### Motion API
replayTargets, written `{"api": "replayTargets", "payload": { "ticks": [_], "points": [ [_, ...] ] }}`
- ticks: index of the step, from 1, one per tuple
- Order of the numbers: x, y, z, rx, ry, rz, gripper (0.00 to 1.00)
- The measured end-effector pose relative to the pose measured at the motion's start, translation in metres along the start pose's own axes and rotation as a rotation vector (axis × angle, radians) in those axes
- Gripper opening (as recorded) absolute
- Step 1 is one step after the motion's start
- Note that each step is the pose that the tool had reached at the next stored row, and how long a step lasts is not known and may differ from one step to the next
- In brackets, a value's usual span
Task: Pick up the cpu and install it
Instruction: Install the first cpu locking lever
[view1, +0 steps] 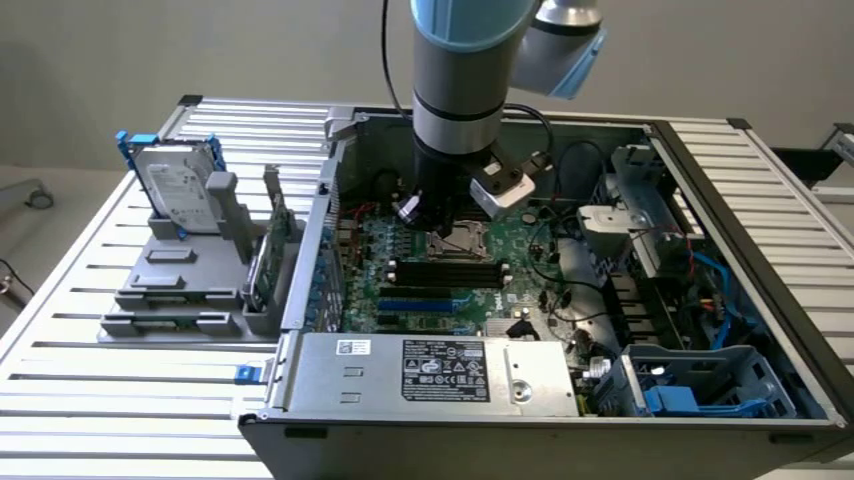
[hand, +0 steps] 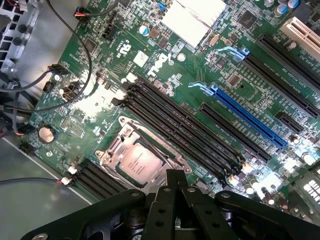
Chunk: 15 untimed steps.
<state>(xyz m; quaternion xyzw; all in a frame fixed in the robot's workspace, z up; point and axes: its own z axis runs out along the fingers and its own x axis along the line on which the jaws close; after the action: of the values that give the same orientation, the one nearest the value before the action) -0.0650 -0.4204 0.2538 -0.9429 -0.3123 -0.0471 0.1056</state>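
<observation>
In the exterior view, the robot arm (view1: 457, 90) reaches down into the open computer case (view1: 747, 250), which lies on a slatted metal table (view1: 80, 400). The gripper (view1: 447, 228) hangs low over the green motherboard (view1: 441, 270), directly above the metal-framed socket (view1: 470, 238). The fingers cannot be made out clearly in this view. The black memory slots (view1: 441, 268) and a blue slot (view1: 414, 302) lie just beyond the gripper, toward the silver power supply (view1: 441, 372). Well apart from the gripper, at the exterior view's left, a hard drive (view1: 180, 185) with a blue frame stands upright in a grey holder (view1: 187, 290).

In the wrist view, the black fingers (hand: 175, 187) are pressed together with no gap between them, and nothing is held between their tips. The cpu (hand: 139, 165), a small square chip with a pale silvery top, sits flat inside the socket (hand: 112, 155), just in front of the fingertips and not touching them. The socket's metal frame surrounds it. Beyond the cpu, seen from the fingers, run the long black memory slots (hand: 190, 130), then the blue slot (hand: 250, 117). A silvery heatsink (hand: 192, 20) lies farther away on the board (hand: 100, 107).
</observation>
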Motion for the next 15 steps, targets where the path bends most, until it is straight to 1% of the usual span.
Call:
{"api": "replayTargets", "payload": {
  "ticks": [4,6,12,15],
  "points": [
    [-0.0044,-0.0032,-0.0001,-0.0017,-0.0004,0.004,0.11],
    [-0.0065,-0.0044,0.0001,-0.004,-0.0019,0.006,0.11],
    [-0.0086,-0.0036,0.0026,-0.0123,-0.0078,0.007,0.11],
    [-0.0096,-0.0035,0.0054,-0.014,-0.0087,0.008,0.11]
  ]
}}
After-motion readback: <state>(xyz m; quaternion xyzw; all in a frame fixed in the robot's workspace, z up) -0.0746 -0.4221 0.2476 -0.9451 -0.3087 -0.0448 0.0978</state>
